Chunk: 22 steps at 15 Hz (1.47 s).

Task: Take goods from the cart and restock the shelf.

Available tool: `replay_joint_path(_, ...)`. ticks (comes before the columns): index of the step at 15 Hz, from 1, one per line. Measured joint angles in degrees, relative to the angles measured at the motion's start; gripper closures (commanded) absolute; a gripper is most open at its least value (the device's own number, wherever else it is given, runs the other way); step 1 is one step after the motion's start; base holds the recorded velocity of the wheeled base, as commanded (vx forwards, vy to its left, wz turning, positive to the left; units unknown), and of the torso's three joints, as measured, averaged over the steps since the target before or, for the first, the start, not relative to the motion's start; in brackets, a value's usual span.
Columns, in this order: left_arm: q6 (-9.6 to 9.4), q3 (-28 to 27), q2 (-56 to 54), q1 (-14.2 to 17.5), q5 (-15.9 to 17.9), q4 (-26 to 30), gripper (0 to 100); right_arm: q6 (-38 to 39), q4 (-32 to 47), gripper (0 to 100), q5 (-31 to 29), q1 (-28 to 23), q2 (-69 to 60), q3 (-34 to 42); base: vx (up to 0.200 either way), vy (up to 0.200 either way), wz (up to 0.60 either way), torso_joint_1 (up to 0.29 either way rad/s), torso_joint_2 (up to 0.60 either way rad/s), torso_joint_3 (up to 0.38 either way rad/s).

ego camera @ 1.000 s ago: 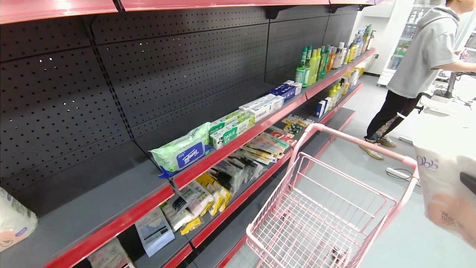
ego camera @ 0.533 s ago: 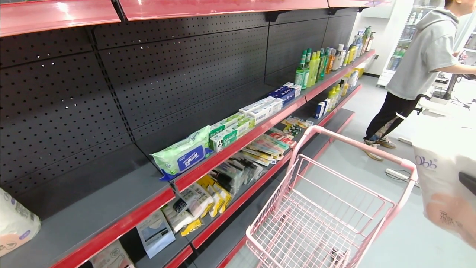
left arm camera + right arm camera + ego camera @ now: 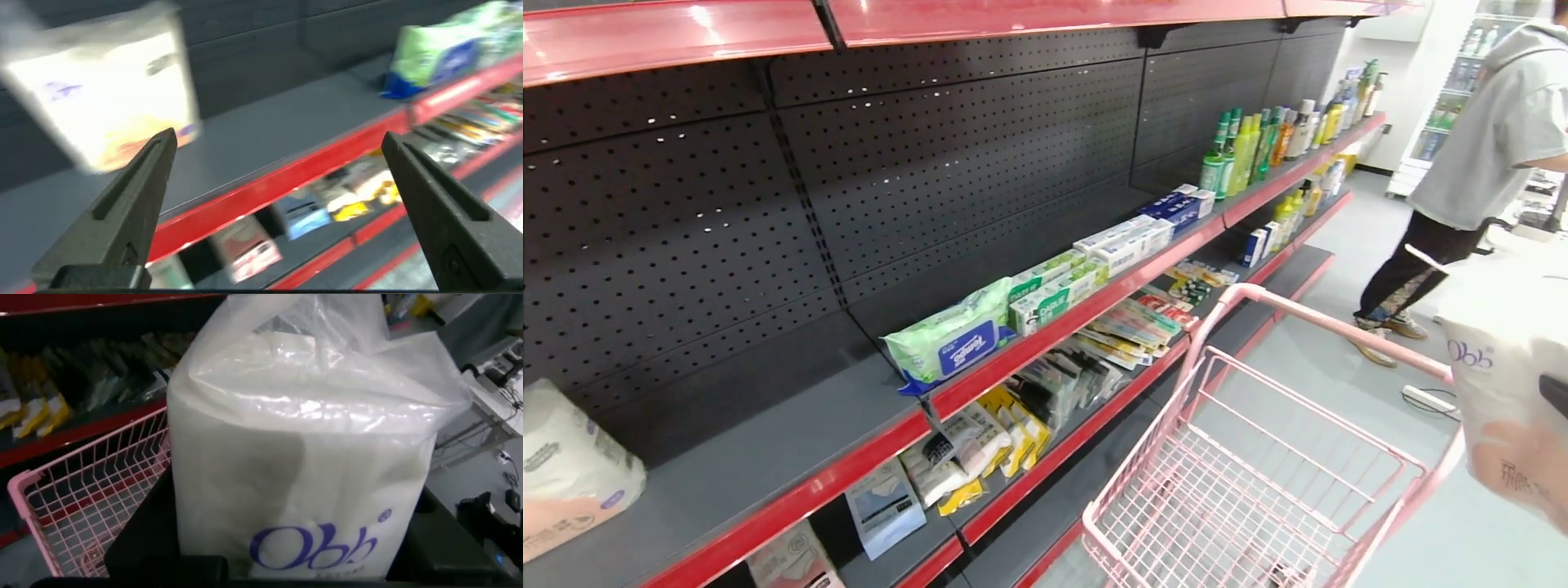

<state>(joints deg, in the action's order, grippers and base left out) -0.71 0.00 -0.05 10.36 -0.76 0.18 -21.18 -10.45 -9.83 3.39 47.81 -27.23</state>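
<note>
The right jaws clamp a blocky tissue pack (image 3: 302,449) in crinkly clear plastic, near the pink wire cart (image 3: 1339,330). The left jaws gape empty before the flat grey shelf (image 3: 752,441), where a similar pack (image 3: 106,90) sits

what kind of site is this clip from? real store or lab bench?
Looks like a small shop aisle, possibly a mock-up. Long red-edged shelves with pegboard backs, stocked with toothpaste boxes and bottles in rows, and a pink wire shopping cart in the aisle.
</note>
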Motion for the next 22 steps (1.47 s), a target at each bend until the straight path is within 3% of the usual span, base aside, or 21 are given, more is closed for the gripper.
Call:
replay_joint_path(16,0.11,0.00,0.00,0.00,0.00,-0.02,0,-0.68,0.00,100,-0.07,-0.04,-1.62,0.09,0.000,0.000,0.60,0.004,0.00,0.001)
replay_joint_path(22,-0.16,-0.02,0.00,-0.09,0.18,0.09,0,-0.44,0.24,100,0.68,0.09,-9.06,0.45,0.000,0.000,0.00,0.000,0.00,0.000)
